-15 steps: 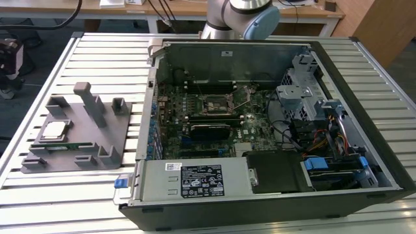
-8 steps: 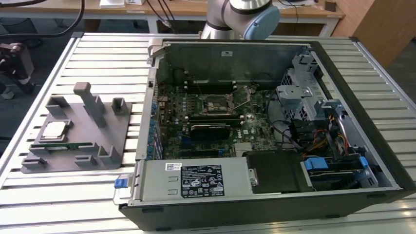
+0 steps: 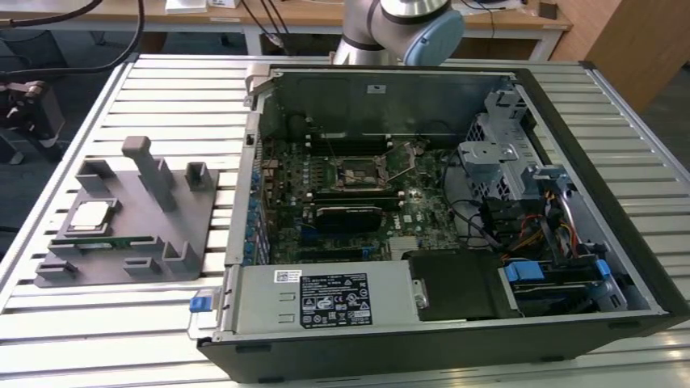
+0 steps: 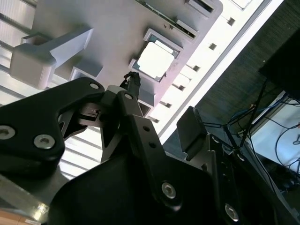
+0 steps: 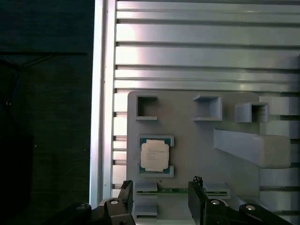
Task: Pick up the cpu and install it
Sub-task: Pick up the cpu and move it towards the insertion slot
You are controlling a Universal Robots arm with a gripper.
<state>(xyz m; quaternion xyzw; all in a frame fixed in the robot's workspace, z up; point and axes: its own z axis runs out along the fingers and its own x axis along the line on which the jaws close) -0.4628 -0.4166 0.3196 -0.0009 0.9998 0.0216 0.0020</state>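
table (image 3: 97,327): ribbed metal | desk (image 3: 302,14): wood (cables (image 3: 262,20) draped) | floor (image 3: 27,202): dark

Space above the cpu (image 5: 154,156) is clear; a tall post (image 5: 253,149) stands nearby.

Silver arm joint (image 3: 401,16) with pale blue cap (image 3: 437,36) at the exterior view's top edge. In the first wrist view, black gripper (image 5: 161,188) aimed downward, two fingers (image 5: 197,187) spread well apart, gripping nothing.
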